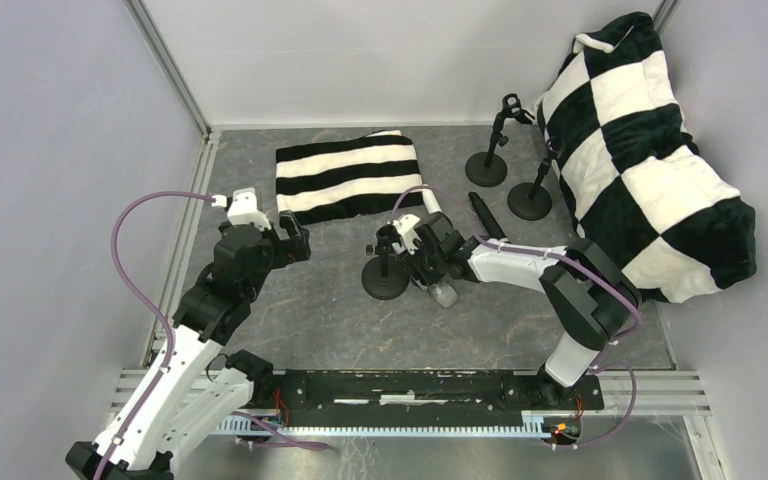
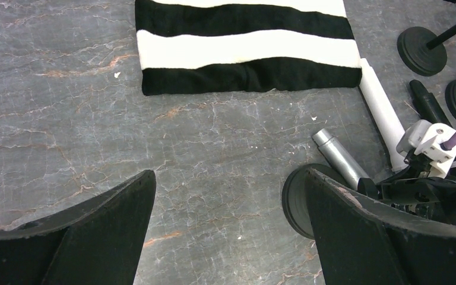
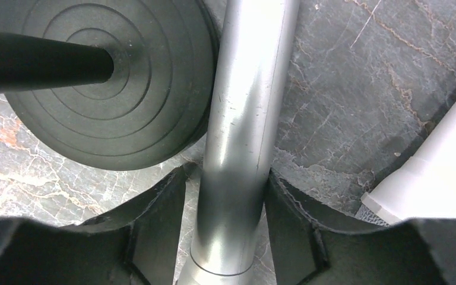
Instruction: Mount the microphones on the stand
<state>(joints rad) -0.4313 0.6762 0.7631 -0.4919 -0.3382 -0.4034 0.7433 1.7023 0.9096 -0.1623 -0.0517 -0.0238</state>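
The silver-grey microphone sits between the right arm's jaws, which are still closing on its barrel from both sides, one finger beside each flank. Whether the barrel rests on the table or is just clear of it cannot be told. Right beside the jaws, on the left in the wrist view, is the round black base of a stand, its ribbed disc meeting the barrel's edge and its dark post reaching out of the frame. On the other side of the jaws lies the white microphone (only part of its pale body shows there). Just past it, farther from the jaws, the black microphone lies on the table. Two more stands are upright beyond that, next to a checked black-and-white cushion.

The left arm's jaws are spread wide over bare table, well apart from the microphones. Ahead of them lies a folded striped cloth.
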